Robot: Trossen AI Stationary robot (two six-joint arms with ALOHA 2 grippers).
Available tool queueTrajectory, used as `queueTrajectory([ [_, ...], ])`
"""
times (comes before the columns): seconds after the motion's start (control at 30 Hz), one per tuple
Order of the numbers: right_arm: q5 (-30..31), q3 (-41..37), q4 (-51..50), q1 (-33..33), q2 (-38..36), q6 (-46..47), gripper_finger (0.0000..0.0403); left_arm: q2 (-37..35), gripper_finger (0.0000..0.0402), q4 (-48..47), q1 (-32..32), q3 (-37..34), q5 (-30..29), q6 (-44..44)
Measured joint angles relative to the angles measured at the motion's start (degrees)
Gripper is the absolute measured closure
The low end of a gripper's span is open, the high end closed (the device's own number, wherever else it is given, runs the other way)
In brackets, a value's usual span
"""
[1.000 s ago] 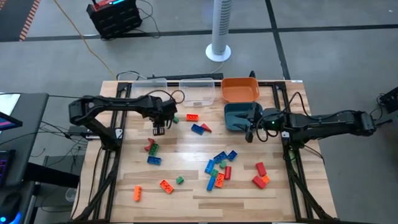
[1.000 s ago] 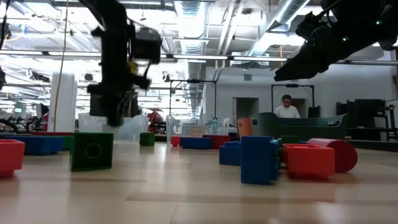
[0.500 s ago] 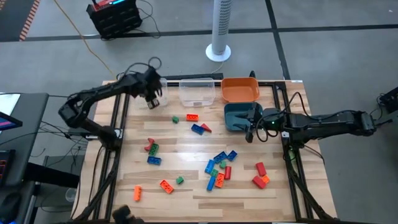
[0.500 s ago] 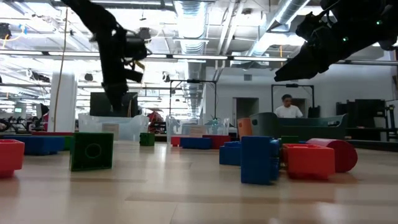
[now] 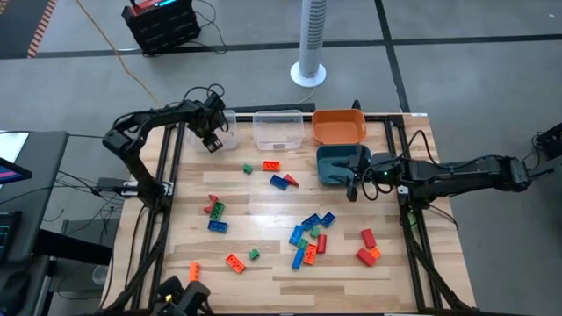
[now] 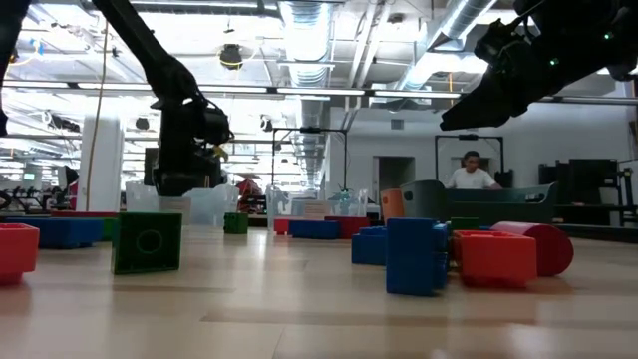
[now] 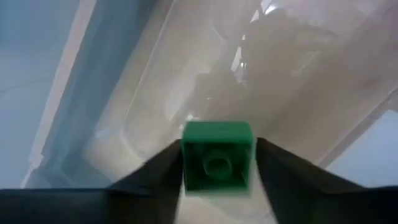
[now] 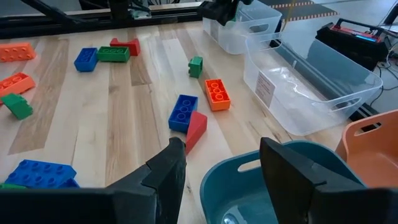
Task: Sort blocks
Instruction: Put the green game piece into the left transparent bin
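A green block (image 7: 217, 163) is seen between the fingers of the left end effector (image 5: 211, 139), directly above the clear bin (image 5: 223, 122); whether the block is clamped cannot be told. The right end effector (image 5: 353, 186) hangs apart beside the teal bin (image 5: 332, 165).

a green block (image 6: 148, 242) stands near left, blue (image 6: 414, 255) and red (image 6: 497, 257) blocks at right.
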Motion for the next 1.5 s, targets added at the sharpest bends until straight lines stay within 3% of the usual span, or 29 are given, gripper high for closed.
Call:
queueTrajectory([
  [0.1, 0.0, 0.0, 0.0, 0.0, 0.0, 0.0, 0.0192, -1.2, 0.0131, -2.1, -0.1, 1.5, -0.2, -0.2],
  [0.2, 0.0, 0.0, 0.0, 0.0, 0.0, 0.0, 0.0192, -3.6, 0.01, -4.8, -0.7, 3.8, 0.1, 0.1],
  [0.37, 0.0, 0.0, 0.0, 0.0, 0.0, 0.8, 0.0192, -11.4, 0.0099, -5.5, -6.4, 4.9, 4.8, 6.4],
  [0.47, 0.0, 0.0, 0.0, 0.0, 0.0, 1.5, 0.0192, -15.6, 0.0106, -5.1, -12.8, 4.4, 8.8, 9.7],
  [0.6, 0.0, 0.0, 0.0, 0.0, 0.0, 1.5, 0.0192, -17.2, 0.0109, -4.2, -23.1, 3.5, 9.2, 9.5],
  [0.73, 0.0, 0.0, 0.0, 0.0, 0.0, 1.5, 0.0192, -14.9, 0.0109, -0.8, -31.4, 2.9, 9.1, 8.4],
  [0.87, 0.0, 0.0, 0.0, 0.0, 0.0, 1.5, 0.0192, -10.7, 0.0109, 2.8, -35.5, 2.7, 9.2, 9.6],
  [1.37, 0.0, 0.0, 0.0, 0.0, 0.0, 1.3, 0.0192, 4.2, 0.011, 5.5, -33.6, 2.7, 10.7, 16.8],
  [1.5, 0.0, 0.0, 0.0, 0.0, 0.0, 1.2, 0.0192, 6.4, 0.0137, 5.4, -33.6, 2.8, 10.8, 16.4],
])
